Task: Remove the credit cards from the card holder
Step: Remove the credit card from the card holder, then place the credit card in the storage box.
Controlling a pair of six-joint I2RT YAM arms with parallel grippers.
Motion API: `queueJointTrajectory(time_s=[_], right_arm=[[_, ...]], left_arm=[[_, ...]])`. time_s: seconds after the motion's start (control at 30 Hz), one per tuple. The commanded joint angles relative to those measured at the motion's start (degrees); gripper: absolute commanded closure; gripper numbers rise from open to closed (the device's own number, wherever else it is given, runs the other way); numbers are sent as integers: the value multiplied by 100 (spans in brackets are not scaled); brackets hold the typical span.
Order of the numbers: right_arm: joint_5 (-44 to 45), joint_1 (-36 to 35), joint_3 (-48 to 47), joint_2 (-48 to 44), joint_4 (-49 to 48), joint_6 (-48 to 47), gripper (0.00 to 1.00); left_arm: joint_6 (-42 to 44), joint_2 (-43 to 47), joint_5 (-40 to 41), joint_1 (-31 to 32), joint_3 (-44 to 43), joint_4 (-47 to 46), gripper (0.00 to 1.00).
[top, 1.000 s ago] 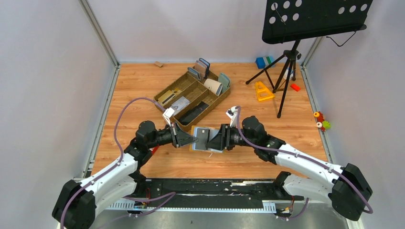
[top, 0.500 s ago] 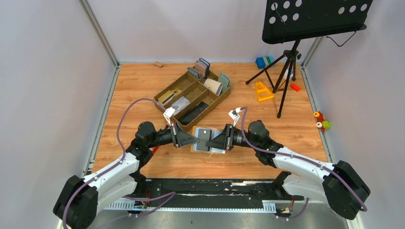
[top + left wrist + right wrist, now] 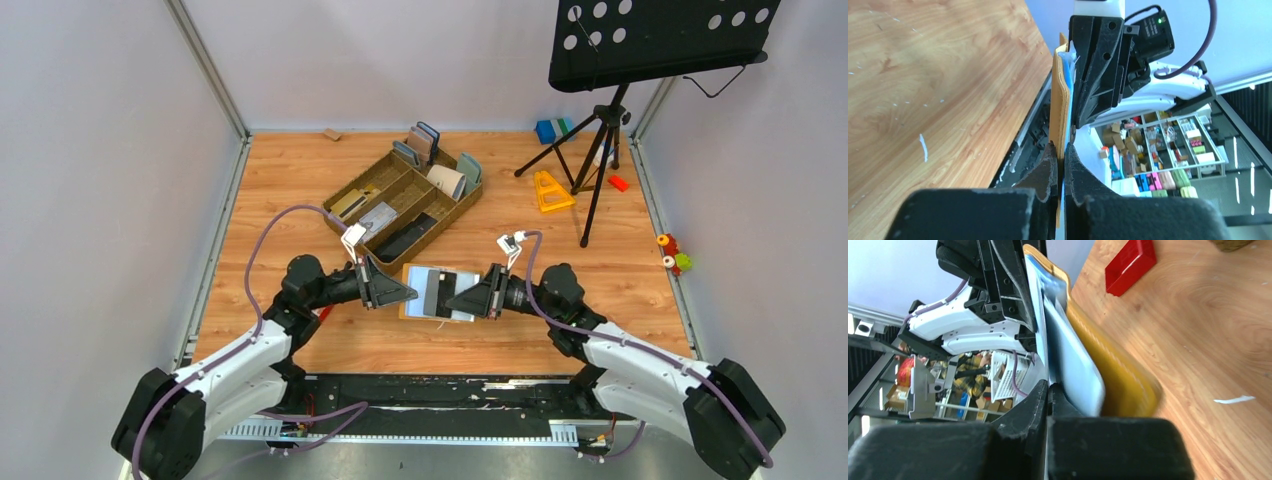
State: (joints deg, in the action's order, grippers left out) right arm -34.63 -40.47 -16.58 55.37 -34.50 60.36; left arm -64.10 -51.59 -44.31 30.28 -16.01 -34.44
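I have the left fingers pinched hard on the near edge of the card holder. Both tips are pressed against the mustard cover with no gap between them. The holder is held open above the worktop between the two sets of fingers, grey-blue lining up, and the left tips are at its left edge.

The right fingers are also closed right down, and they have the edge of a dark credit card nipped between the tips. The card sits just inside the yellow cover and lies against the lining. I can't tell from the wrist view how much of it is free of its slot. From above, the right tips are over the middle of the open holder, close to the left tips but not touching them.

Beyond both sets of fingers is a brown compartment tray, well clear of the holder. A red block lies on the wood past the right fingertips, apart from the holder.
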Motion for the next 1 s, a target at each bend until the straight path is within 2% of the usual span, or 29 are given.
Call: queueJointTrajectory(time_s=[0.0,0.07,0.13,0.27,0.37,0.5,0.73,0.97], right_arm=[[41,237,255,-332,-113,40,100],[61,280,285,-441,-4,9,100],[143,341,275,-576,172,-37,100],[728,462,-60,-950,1020,-341,100],[1407,472,-510,-1108,1634,-644,100],[1917,468,-918,-726,1666,-594,100],[2189,363,-1975,915,1624,-514,100],[3632,-194,-2958,2348,1604,-38,100]], left_arm=[[-16,123,-106,-146,-38,-183,98],[19,123,-107,-170,-35,-134,100],[407,159,6,-192,-157,552,100],[2397,332,1268,-194,-948,3920,100],[3066,297,2098,-198,-1267,5201,100],[3140,310,2881,-195,-1328,5900,100],[2482,576,4770,-198,-1333,6763,100],[2130,96,5491,-198,-1506,7305,100]])
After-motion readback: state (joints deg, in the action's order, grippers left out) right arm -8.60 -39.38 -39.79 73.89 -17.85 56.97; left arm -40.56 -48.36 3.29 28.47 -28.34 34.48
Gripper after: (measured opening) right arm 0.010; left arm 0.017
